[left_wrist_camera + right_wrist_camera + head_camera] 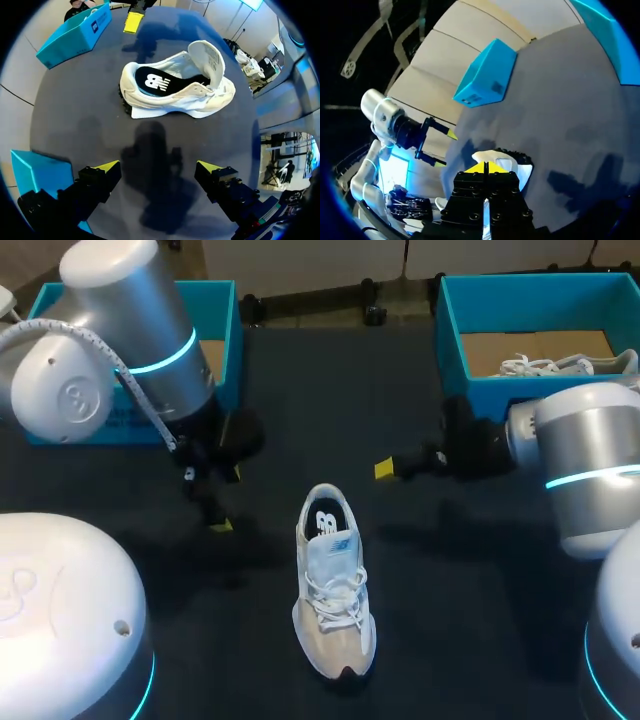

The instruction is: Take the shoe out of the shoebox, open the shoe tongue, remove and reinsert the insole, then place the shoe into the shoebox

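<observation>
A white shoe (333, 585) lies on the black table, toe toward the front edge. Its tongue (207, 57) stands folded up and the black insole (155, 80) shows inside. My left gripper (229, 500) hangs open left of the shoe's heel; in the left wrist view it (157, 167) faces the shoe's side from a short way off, holding nothing. To the right of the heel and farther back, my right gripper (385, 469) is shut and empty. In its own view the right gripper (486, 167) points at the shoe (512, 160), mostly hidden behind it.
A blue shoebox (450, 330) at the back right holds another white shoe (560, 365). A second blue box (225, 340) stands at the back left behind my left arm. Bare table surrounds the shoe.
</observation>
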`<control>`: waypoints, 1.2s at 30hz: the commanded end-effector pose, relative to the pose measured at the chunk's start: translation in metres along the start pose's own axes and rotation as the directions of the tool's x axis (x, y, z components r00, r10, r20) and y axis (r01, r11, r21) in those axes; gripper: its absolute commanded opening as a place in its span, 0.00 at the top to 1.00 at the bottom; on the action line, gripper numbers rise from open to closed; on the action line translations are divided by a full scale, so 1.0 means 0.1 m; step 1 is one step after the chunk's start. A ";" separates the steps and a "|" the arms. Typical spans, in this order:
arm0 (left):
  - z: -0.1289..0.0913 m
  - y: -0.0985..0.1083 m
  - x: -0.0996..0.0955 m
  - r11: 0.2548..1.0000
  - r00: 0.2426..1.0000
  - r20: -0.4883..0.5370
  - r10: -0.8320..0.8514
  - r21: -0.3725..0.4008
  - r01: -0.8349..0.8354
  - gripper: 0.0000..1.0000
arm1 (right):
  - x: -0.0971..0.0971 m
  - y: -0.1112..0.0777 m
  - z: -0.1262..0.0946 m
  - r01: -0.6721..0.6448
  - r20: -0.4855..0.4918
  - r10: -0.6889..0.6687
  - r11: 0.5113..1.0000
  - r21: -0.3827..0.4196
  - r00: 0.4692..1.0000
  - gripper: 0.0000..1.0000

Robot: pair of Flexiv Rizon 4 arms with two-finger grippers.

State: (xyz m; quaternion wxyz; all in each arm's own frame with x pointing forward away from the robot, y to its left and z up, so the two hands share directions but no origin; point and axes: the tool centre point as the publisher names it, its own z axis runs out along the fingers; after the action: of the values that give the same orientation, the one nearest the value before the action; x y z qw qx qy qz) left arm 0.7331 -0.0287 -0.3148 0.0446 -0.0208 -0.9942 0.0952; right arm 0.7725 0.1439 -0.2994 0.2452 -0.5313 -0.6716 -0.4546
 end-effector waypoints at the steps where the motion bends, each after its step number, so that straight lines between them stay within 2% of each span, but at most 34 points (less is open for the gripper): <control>1: -0.05 0.03 0.05 0.999 1.000 -0.004 0.012 -0.031 -0.012 0.00 | -0.04 0.05 -0.05 -0.030 0.020 0.024 0.909 0.416 1.000 1.00; 12: -0.05 0.12 0.01 0.999 1.000 -0.008 -0.022 -0.039 0.021 0.00 | -0.04 0.07 -0.07 -0.094 0.096 0.056 0.883 0.459 0.994 1.00; 16: -0.06 0.13 -0.02 0.999 0.999 -0.008 -0.036 -0.035 0.036 0.00 | -0.02 0.06 -0.06 -0.130 0.159 0.066 0.890 0.437 0.985 1.00; 17: -0.07 0.14 -0.04 0.998 0.999 -0.007 -0.045 -0.035 0.045 0.00 | -0.01 0.04 -0.05 -0.151 0.205 0.067 0.892 0.427 0.976 1.00; 28: -0.19 0.34 -0.09 0.995 0.996 -0.024 -0.084 -0.048 0.083 0.00 | 0.19 -0.06 0.01 -0.153 0.370 0.013 0.924 0.351 0.929 1.00; 30: -0.22 0.40 -0.11 0.993 0.996 -0.014 -0.085 -0.084 0.084 0.00 | 0.22 -0.10 0.00 -0.152 0.391 0.021 0.939 0.309 0.920 1.00; 36: -0.22 0.40 -0.11 0.993 0.996 -0.014 -0.085 -0.084 0.084 0.00 | 0.22 -0.10 0.00 -0.152 0.391 0.021 0.939 0.309 0.920 1.00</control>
State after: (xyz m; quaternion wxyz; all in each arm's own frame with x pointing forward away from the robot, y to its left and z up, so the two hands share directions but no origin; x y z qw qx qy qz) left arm 0.7489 0.0131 -0.3026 0.0580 0.0188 -0.9968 0.0517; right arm 0.7596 0.1550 -0.2880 0.2294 -0.5853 -0.7461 -0.2196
